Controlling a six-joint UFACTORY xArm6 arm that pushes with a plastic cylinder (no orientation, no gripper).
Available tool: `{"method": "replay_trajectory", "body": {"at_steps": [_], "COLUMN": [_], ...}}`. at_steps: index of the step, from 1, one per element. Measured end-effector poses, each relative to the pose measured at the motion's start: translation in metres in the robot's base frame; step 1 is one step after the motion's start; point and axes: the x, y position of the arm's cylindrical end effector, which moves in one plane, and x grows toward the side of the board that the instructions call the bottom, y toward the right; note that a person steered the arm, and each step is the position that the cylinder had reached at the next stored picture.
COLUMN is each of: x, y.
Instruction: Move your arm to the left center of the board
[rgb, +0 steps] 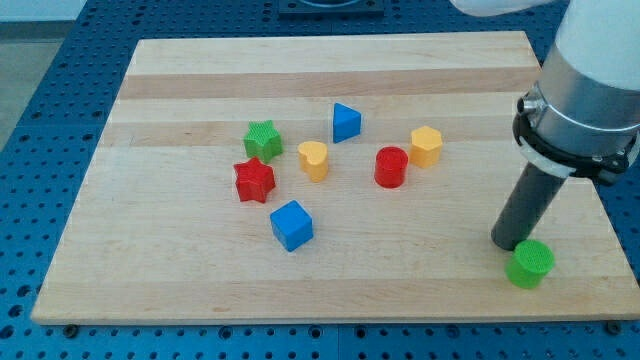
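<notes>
Camera view shows the wooden worktop (150, 260) with my tip (508, 244) low at the view's right, touching or just beside the green cylinder (530, 264). No fingers exist on this rod, so no grip state applies. Mid-board sit the blue cube (292, 225), red star (254, 180) and others. Travel to the left centre seems barely begun; next I should sweep leftward, skirting that cluster.

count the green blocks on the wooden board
2. The green star block sits left of centre, just above the red star block; the green cylinder block lies at lower right beside my tip.
</notes>
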Motion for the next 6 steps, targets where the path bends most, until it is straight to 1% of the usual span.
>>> {"method": "replay_trajectory", "body": {"at_steps": [1, 2, 3, 4, 5, 6], "x": [0.000, -0.016, 0.028, 0.070, 0.050, -0.016], "y": [-0.037, -0.081, -0.114, -0.171, -0.277, -0.363]}}
